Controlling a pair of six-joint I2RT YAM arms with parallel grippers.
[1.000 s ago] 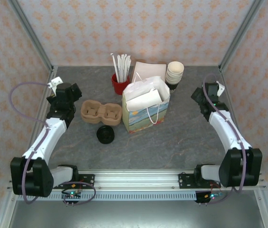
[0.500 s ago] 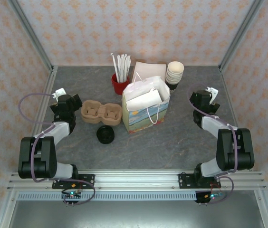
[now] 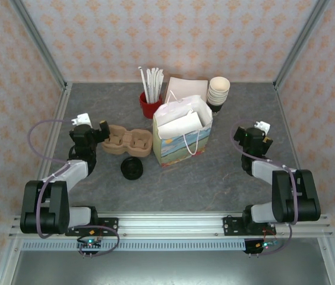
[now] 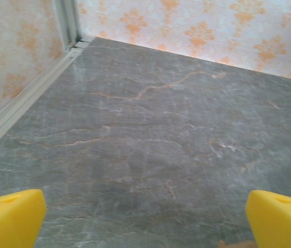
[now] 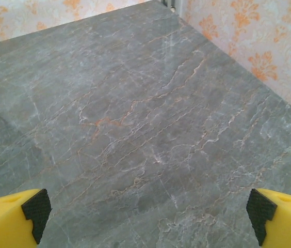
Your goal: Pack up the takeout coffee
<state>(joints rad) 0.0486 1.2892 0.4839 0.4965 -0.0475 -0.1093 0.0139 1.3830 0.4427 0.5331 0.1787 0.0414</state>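
Note:
The takeout coffee is hidden from view. A printed paper bag (image 3: 182,135) stands upright mid-table with white paper sticking out of its top. My left gripper (image 3: 88,129) sits low at the left, open, one finger just beside a cardboard cup carrier (image 3: 126,141) whose two wells are empty. Its yellow fingertips (image 4: 11,217) stand wide apart over bare table, as the open left gripper (image 4: 145,222) shows. My right gripper (image 3: 252,135) rests at the right of the bag, apart from it. The right gripper (image 5: 148,222) is open with nothing between its fingers (image 5: 282,217).
A black round object (image 3: 132,168) lies in front of the carrier. At the back stand a red cup of straws (image 3: 150,102), a pile of napkins (image 3: 185,88) and a stack of cream cups (image 3: 218,90). A metal rail (image 4: 21,101) edges the grey table (image 3: 227,178) on the left.
Both arms have folded back toward their bases, bringing the grippers nearer and lower over the table. The bag, carrier and black object have not moved.

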